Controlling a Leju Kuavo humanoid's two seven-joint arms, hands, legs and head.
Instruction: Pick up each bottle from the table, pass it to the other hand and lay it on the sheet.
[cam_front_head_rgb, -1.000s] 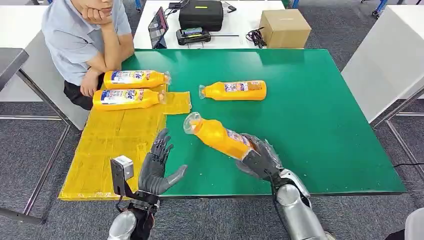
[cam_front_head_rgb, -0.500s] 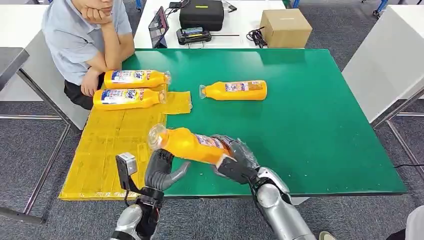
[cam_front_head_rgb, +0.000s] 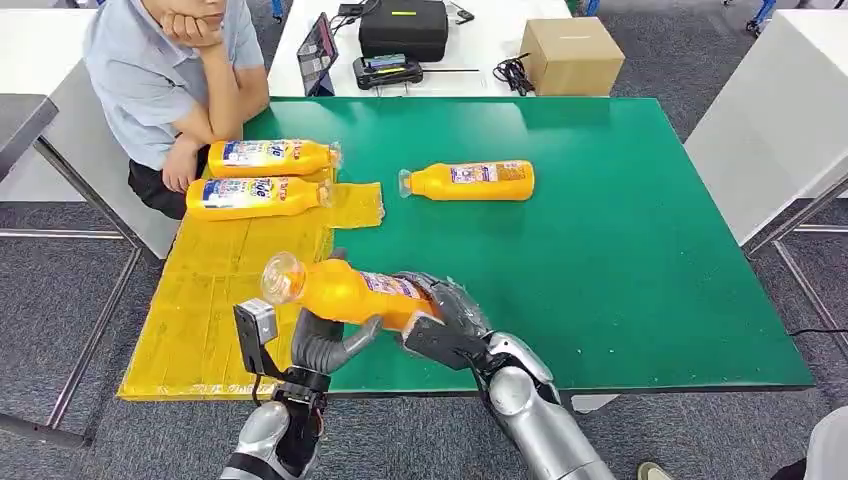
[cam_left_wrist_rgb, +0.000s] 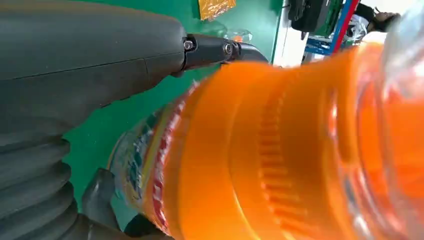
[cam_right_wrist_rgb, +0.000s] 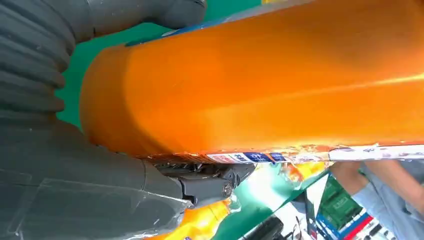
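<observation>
Right hand (cam_front_head_rgb: 440, 318) holds the orange plastic detergent bottle (cam_front_head_rgb: 345, 290) by its base; it has carried the neck over the open left hand (cam_front_head_rgb: 322, 345), beside the yellow sheet (cam_front_head_rgb: 215, 290). Left wrist view: bottle above the thumb, handover near. Right wrist view: grip firm.

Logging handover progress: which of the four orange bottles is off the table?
The orange plastic bottle gripped by the right hand, raised above the near table edge; the other three lie flat.

One orange bottle (cam_front_head_rgb: 345, 291) held level above the table edge, two bottles (cam_front_head_rgb: 262, 177) lie on the yellow sheet (cam_front_head_rgb: 215, 290).
</observation>
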